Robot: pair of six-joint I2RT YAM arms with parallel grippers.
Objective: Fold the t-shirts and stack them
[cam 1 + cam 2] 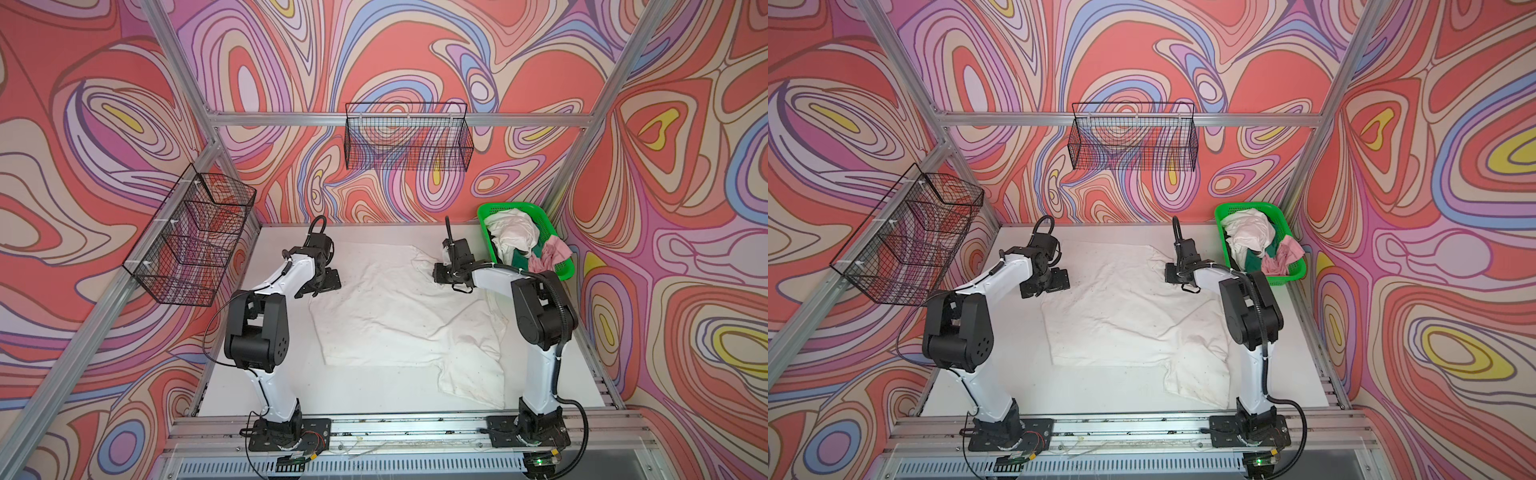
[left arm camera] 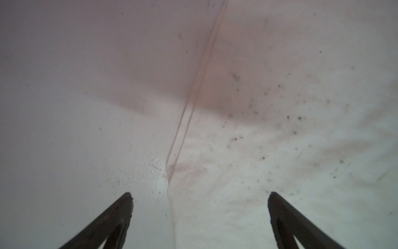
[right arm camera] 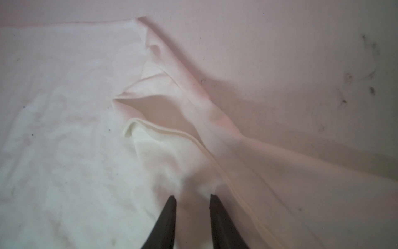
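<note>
White t-shirt (image 1: pixel 399 307) on bench (image 1: pixel 365 395): right gripper (image 3: pixel 192 197) jaws, still apart, are closing on its one-o'clock fold; left gripper (image 2: pixel 200 194) jaws spread astride its ten-o'clock edge.

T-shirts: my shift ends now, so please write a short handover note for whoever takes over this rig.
Left gripper: open, over the left edge of the white t-shirt, holding nothing.
Right gripper: jaws still apart, closing on a fold near that shirt's far right corner.
The shirt lies spread, wrinkled, on the table; more shirts, white, dark green and pink, are heaped in the green basket at far right.
Done: one shirt laid out; no fold, no stack.
Left: fold it, then the basketful, and stack.
</note>
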